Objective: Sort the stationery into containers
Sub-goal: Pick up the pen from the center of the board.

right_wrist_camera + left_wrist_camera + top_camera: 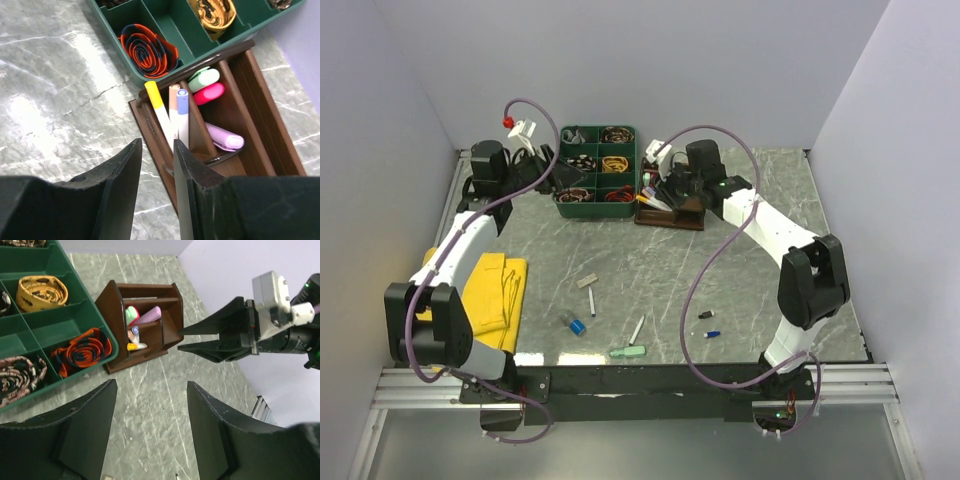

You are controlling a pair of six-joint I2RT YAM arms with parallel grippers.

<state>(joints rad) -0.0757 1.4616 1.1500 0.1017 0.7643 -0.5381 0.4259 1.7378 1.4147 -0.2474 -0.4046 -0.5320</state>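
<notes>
The brown wooden organiser [672, 214] stands at the back of the table, beside the green tray. It holds yellow-, orange- and blue-capped markers [170, 112], mint [204, 78] and pink [210, 93] highlighters and a purple highlighter [225, 138]. My right gripper [156, 145] hovers over the organiser's near-left wall, open, with nothing between its fingers. My left gripper [151, 385] is open and empty above the green tray left of the organiser [145, 325]. Loose on the table lie a white pen [637, 329], another pen [591, 303], a blue cap [578, 326], a mint highlighter [628, 351] and small bits [708, 333].
A green divided tray [638, 160] with rolled ties stands left of the organiser. A yellow cloth [495, 290] lies at the left edge. Walls close in the table on three sides. The right gripper [220, 337] shows in the left wrist view.
</notes>
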